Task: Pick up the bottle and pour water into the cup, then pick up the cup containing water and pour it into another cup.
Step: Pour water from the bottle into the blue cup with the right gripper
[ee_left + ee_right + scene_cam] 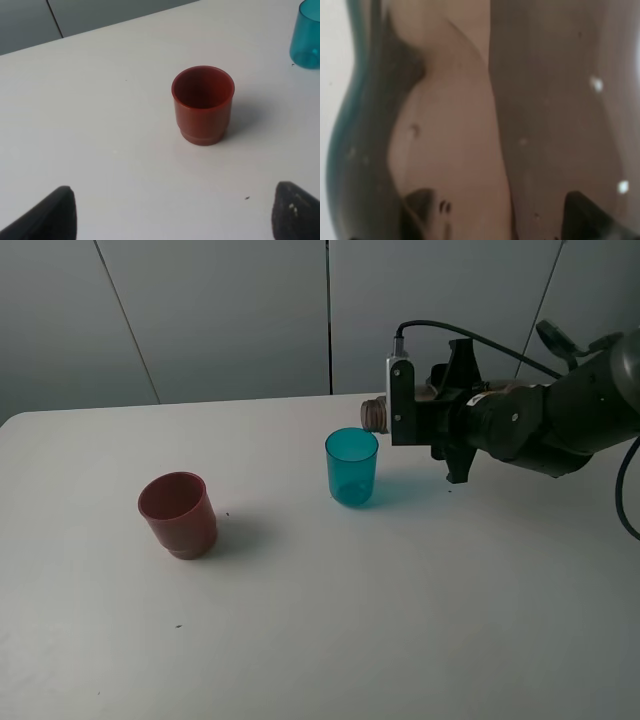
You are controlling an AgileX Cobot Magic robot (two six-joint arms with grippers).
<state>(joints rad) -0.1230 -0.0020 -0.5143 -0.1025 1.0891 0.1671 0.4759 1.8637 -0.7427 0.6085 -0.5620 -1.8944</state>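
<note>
My right gripper (440, 412) is shut on the bottle (377, 414), which lies nearly level above the table. Its threaded neck points left, just above and behind the rim of the teal cup (352, 467). In the right wrist view the smoky brown bottle (530, 100) fills the picture, blurred, with dark fingertips (420, 204) on either side. The dull-red other cup (178, 514) stands upright at the left. The left wrist view shows this red cup (202, 105) and part of the teal cup (306, 35). My left gripper (172, 220) is open, short of the red cup.
The white table (400, 620) carries only the two cups, set well apart. Its far edge runs along a grey panelled wall (230, 310). A black cable (470, 335) loops over the right arm.
</note>
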